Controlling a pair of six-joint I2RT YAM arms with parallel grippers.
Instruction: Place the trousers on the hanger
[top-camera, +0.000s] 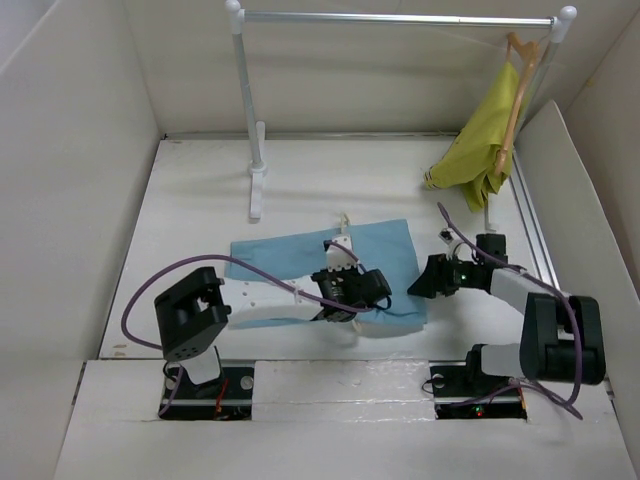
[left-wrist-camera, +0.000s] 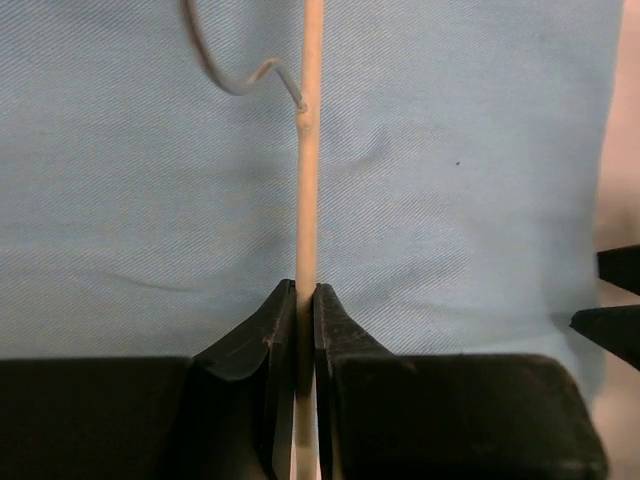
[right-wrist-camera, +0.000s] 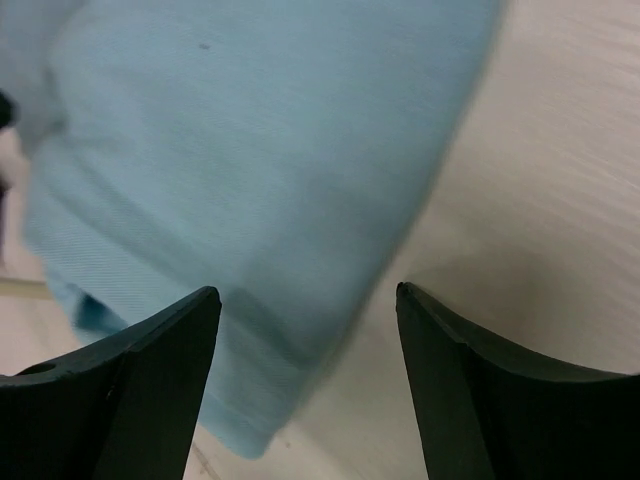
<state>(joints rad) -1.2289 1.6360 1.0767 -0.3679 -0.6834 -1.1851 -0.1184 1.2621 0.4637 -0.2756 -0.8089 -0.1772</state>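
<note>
The left wrist view is showing what the overhead view hides: the left gripper (left-wrist-camera: 305, 310) is pinching the hanger (left-wrist-camera: 308, 200) by its thin rod, over the trousers (top-camera: 270, 258) spread on the table (top-camera: 200, 200), the hook curling toward 11 o'clock. The right gripper (right-wrist-camera: 305, 290) is hovering with fingers spread at the trousers' 3 o'clock edge, seemingly above the cloth, though that view is blurred.
</note>
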